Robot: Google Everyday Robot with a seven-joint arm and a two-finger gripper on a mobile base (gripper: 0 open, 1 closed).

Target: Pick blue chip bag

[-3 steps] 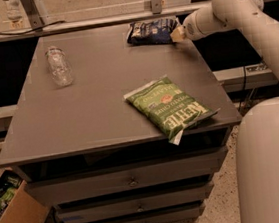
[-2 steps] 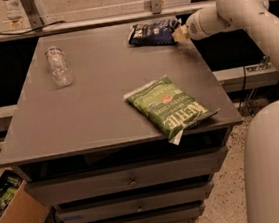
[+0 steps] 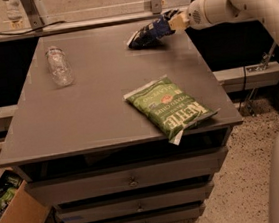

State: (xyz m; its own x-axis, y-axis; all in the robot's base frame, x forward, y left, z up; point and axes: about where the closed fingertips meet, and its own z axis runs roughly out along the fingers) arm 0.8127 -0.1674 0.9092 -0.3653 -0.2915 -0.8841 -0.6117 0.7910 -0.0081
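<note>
The blue chip bag [image 3: 147, 34] is dark navy with white patches, at the far right of the grey table [image 3: 93, 103]. Its right end is raised off the table and its left corner hangs low near the surface. My gripper [image 3: 171, 21] comes in from the right on the white arm [image 3: 227, 0] and is shut on the bag's right end. The larger green chip bag [image 3: 171, 107] lies flat near the front right edge, with one corner hanging over it.
A clear plastic bottle [image 3: 60, 66] lies on the table's left side. A rail with posts [image 3: 94, 22] runs behind the table. An open cardboard box [image 3: 11, 218] stands on the floor at the lower left. Drawers [image 3: 132, 179] sit under the tabletop.
The blue bag lay flat on the table with my gripper at its right end; now its right end is lifted and the bag tilts up in my grip.
</note>
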